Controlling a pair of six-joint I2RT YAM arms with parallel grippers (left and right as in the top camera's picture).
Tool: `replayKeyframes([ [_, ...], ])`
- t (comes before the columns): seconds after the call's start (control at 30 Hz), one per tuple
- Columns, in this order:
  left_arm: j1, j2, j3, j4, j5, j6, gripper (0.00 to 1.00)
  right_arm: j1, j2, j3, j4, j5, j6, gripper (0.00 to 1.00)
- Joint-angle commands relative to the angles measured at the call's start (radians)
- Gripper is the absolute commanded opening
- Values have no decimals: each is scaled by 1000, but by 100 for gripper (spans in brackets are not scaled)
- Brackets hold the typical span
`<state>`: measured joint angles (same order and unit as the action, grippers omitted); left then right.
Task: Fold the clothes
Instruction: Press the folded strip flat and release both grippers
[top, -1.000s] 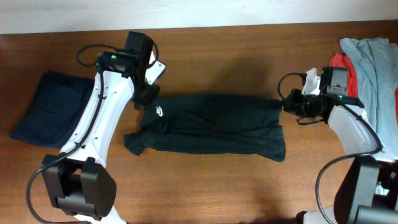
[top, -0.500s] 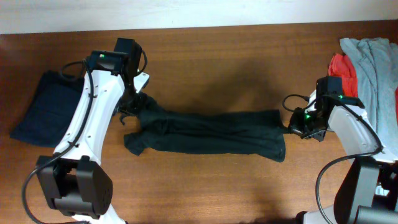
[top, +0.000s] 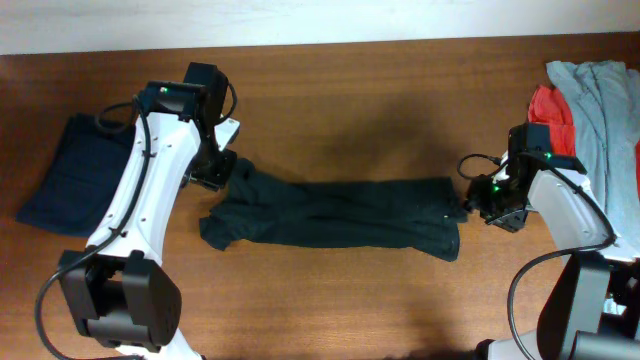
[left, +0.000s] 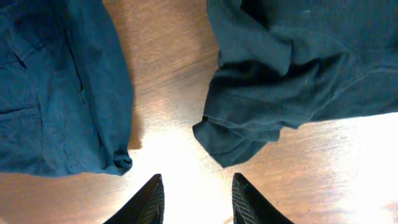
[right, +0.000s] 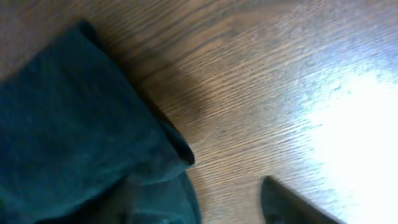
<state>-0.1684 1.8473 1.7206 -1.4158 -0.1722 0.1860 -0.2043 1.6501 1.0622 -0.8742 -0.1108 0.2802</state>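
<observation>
The black T-shirt (top: 340, 215) lies pulled into a long, rumpled band across the middle of the table (top: 350, 100). Its sleeve end is toward the left arm and its hem end toward the right arm. No logo shows on it. A folded dark navy garment (top: 70, 175) lies just off the T-shirt's sleeve end. Light grey (top: 600, 80) and red (top: 548, 108) garments are heaped well beyond its hem end.

A second ago the T-shirt was held up, with its white logo showing, and both grippers stood at its far edge. Since half a second ago the sleeve end has slackened and spread a little, and the arms have hardly shifted.

The left gripper (left: 199, 202) hovers at the T-shirt's sleeve end. Its fingers (left: 151, 200) are spread apart with only bare wood between them. The right gripper (top: 478, 208) sits at the hem corner. Only one finger (right: 286, 202) shows clearly, standing well off the cloth, so the jaws look parted and grip nothing.
</observation>
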Motion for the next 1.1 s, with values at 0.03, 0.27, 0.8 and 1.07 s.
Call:
replayKeyframes([
  [0.03, 4, -17, 6, 84, 118, -10, 40, -6, -16, 4, 19, 7, 9, 83],
  [0.27, -1, -14, -72, 255, 244, 1, 41, -8, 27, 4, 29, -67, 5, 83],
  [0.8, 2, -12, -484, 718, 230, 2, 3, -8, 92, 4, 29, -103, -22, 79],
  [1.07, 46, -64, -444, 702, -26, -126, 1, -8, 92, 4, 24, -102, -37, 79],
])
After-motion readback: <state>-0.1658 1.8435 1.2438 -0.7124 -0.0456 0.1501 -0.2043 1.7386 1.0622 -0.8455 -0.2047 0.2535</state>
